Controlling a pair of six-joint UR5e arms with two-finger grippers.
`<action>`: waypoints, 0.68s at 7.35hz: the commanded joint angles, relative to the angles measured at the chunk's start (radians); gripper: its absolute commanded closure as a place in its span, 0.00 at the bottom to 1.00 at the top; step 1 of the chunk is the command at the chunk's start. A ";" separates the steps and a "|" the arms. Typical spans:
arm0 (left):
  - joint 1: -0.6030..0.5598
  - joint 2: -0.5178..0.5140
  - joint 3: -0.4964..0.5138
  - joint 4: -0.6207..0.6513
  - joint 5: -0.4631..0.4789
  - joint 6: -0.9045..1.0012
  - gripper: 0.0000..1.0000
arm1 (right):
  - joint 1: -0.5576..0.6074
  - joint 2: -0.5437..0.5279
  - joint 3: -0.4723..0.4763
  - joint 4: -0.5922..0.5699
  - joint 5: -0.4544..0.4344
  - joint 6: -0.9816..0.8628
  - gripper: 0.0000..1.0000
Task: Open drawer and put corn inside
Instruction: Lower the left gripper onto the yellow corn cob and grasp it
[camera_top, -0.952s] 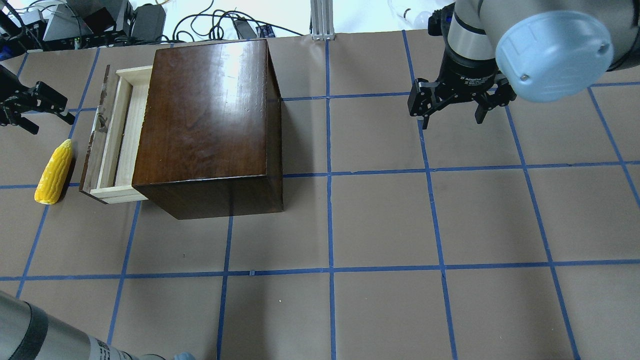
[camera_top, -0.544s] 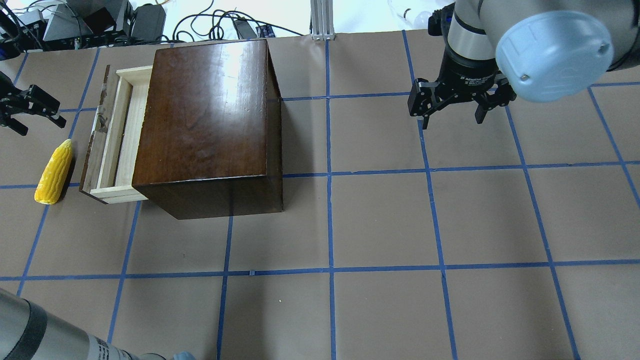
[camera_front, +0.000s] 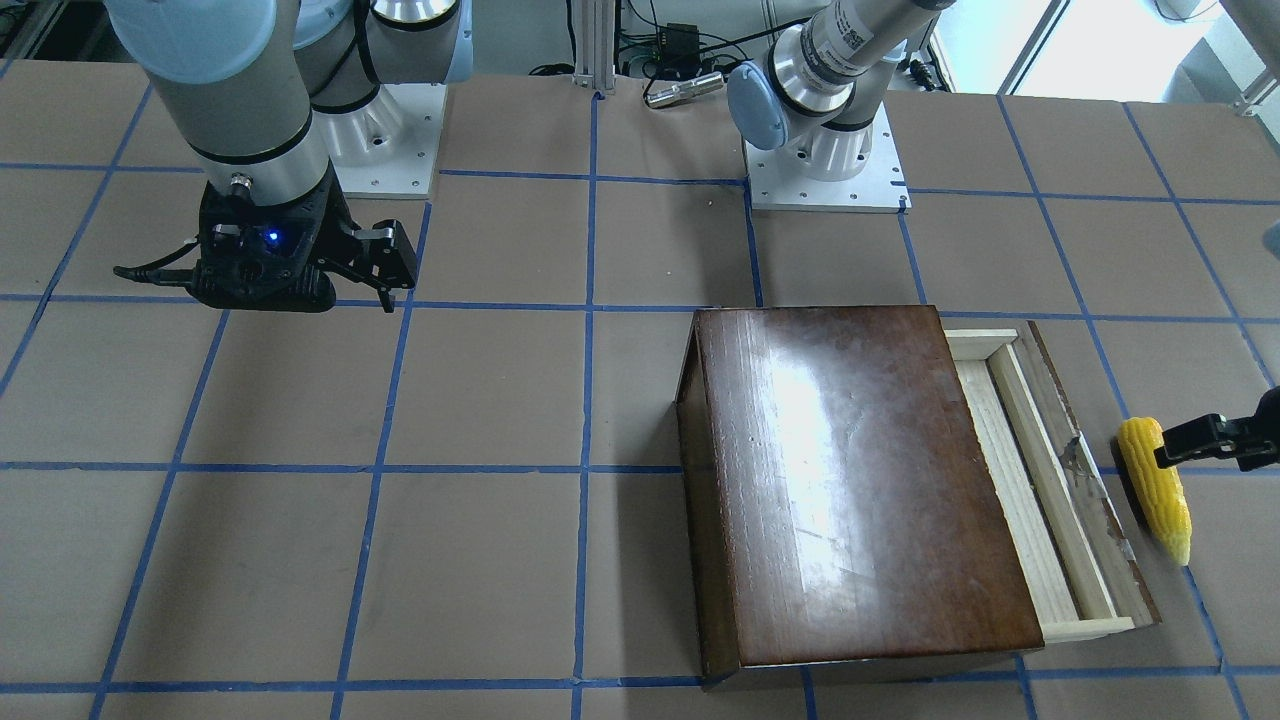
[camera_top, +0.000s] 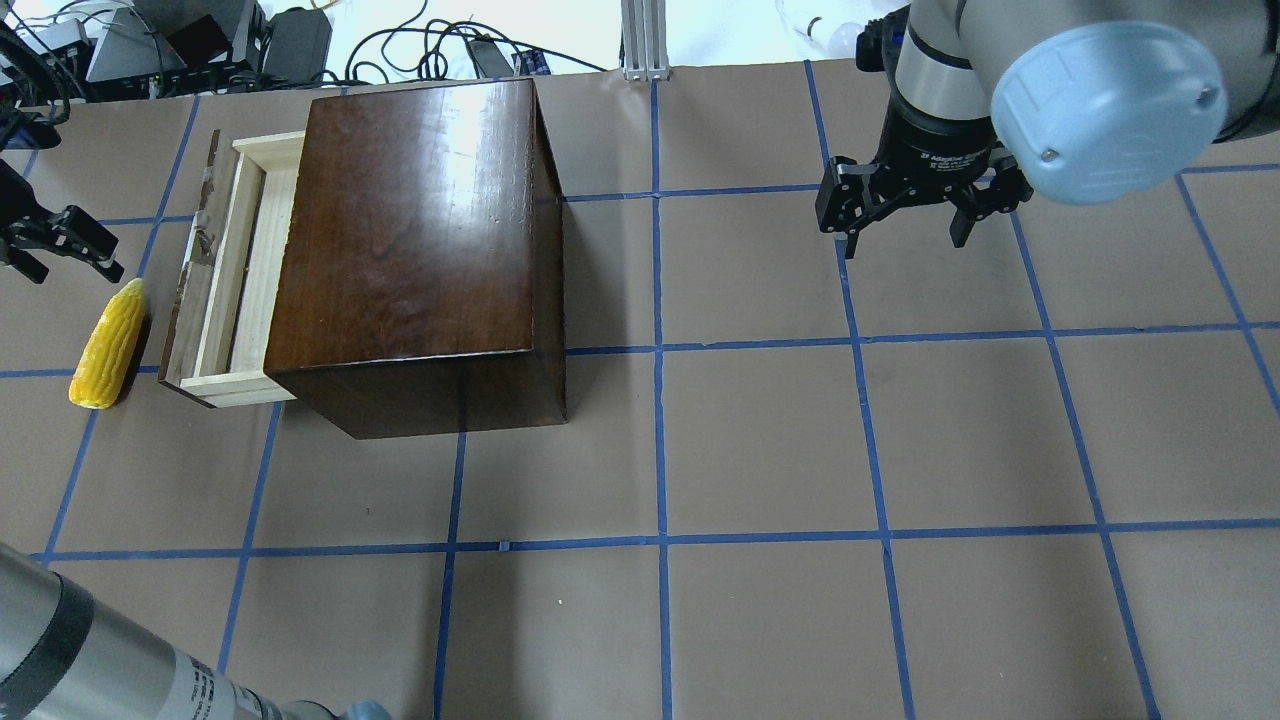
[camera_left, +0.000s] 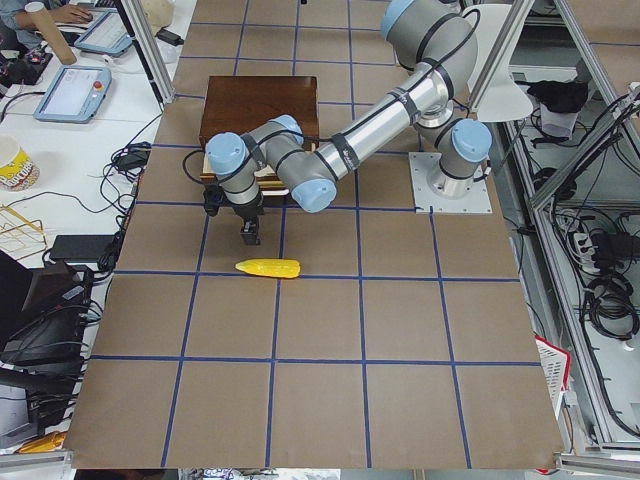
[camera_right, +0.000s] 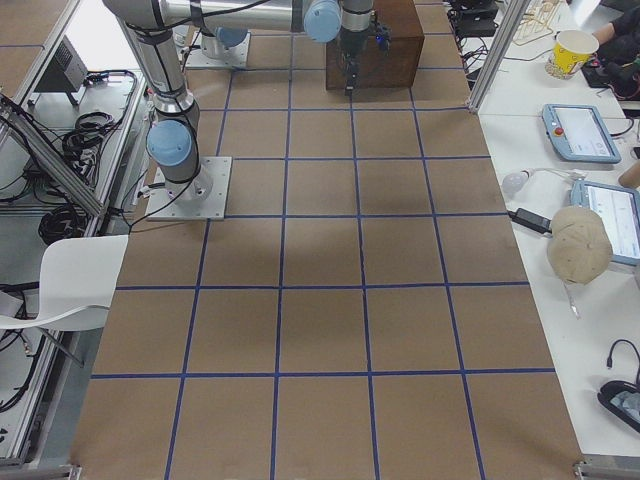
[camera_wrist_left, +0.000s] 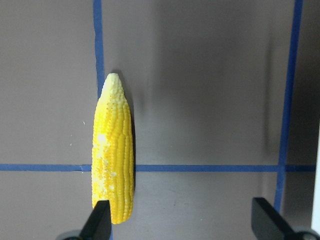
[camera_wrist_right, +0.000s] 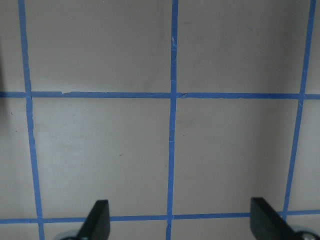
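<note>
The drawer (camera_top: 240, 270) of pale wood stands pulled partly out of the glossy dark-brown box (camera_top: 410, 230), with its scuffed front panel toward the corn; it also shows in the front-facing view (camera_front: 1030, 480). The yellow corn (camera_top: 108, 343) lies on the table just outside the drawer front and shows in the front-facing view (camera_front: 1155, 488) too. My left gripper (camera_top: 72, 266) is open and empty, hovering above the corn's paler tip. In the left wrist view the corn (camera_wrist_left: 113, 155) lies by one of the fingers (camera_wrist_left: 97, 222). My right gripper (camera_top: 905, 238) is open and empty, far off to the right.
The table is brown paper with a blue tape grid. Cables and equipment (camera_top: 200, 45) crowd its far edge behind the box. An aluminium post (camera_top: 645, 40) stands at the far middle. The arm bases (camera_front: 825, 170) sit on the robot's side.
My left gripper has moved a little leftward and closer to the corn's tip, still open. The drawer, the corn and the right arm have not moved.
</note>
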 joint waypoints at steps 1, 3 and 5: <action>0.049 -0.052 -0.029 0.043 0.007 0.098 0.00 | 0.000 0.000 0.000 0.000 0.000 0.000 0.00; 0.085 -0.081 -0.062 0.084 0.004 0.217 0.00 | 0.000 0.000 0.000 -0.002 0.000 0.000 0.00; 0.108 -0.098 -0.118 0.185 0.004 0.291 0.00 | 0.000 0.000 0.000 0.000 0.000 0.000 0.00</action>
